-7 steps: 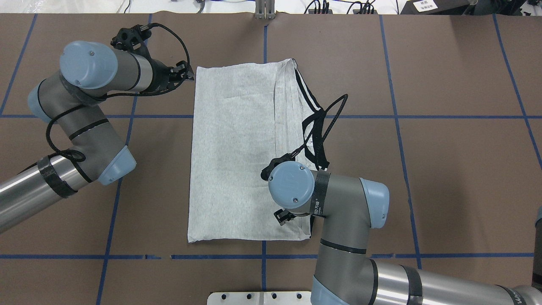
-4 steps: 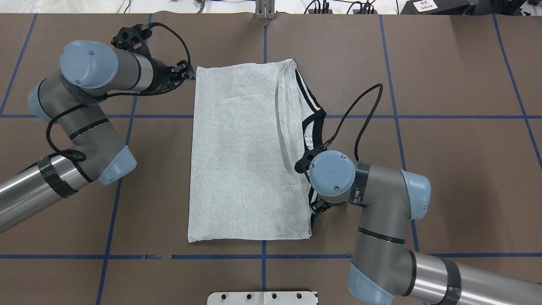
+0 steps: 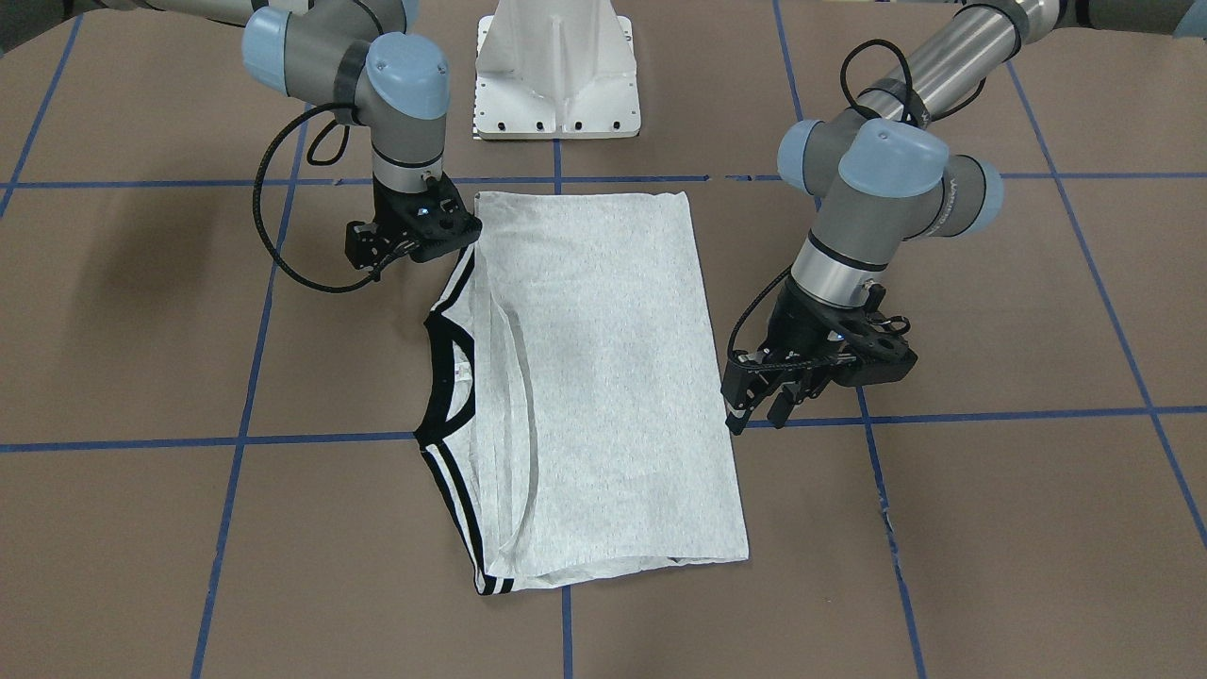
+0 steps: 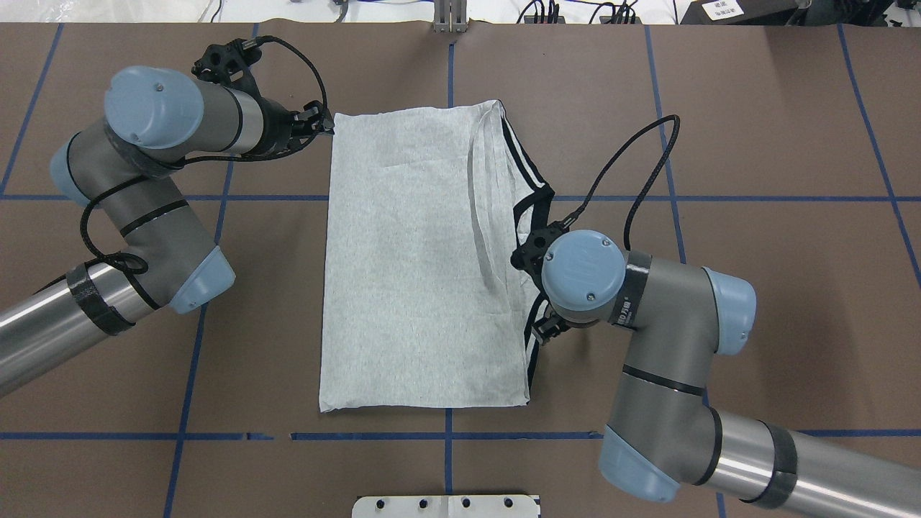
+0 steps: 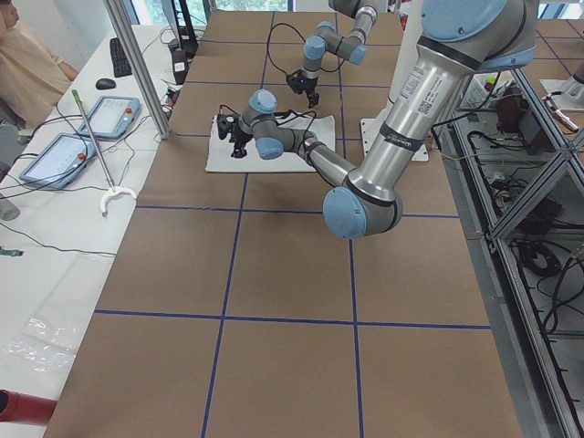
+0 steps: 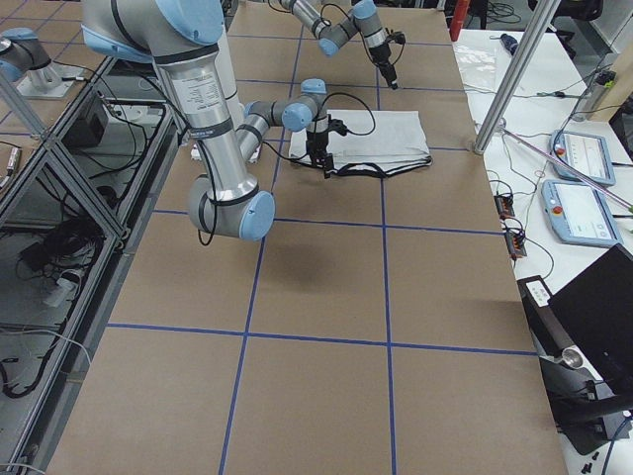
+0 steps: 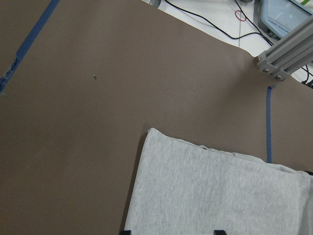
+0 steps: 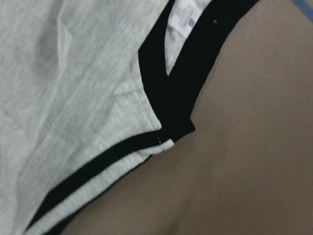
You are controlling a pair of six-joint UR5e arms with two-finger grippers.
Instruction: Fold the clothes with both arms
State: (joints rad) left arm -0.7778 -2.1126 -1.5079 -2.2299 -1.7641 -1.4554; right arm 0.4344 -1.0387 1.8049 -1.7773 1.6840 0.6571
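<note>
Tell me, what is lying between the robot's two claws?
The folded grey shirt lies flat on the table between the left claw and the right claw. The front-facing view shows it best.

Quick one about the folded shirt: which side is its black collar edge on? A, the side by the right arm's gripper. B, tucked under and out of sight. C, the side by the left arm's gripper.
A: in the overhead view the black collar lies along the T-shirt edge beside the right gripper, while the left gripper is by a plain grey corner.
</note>
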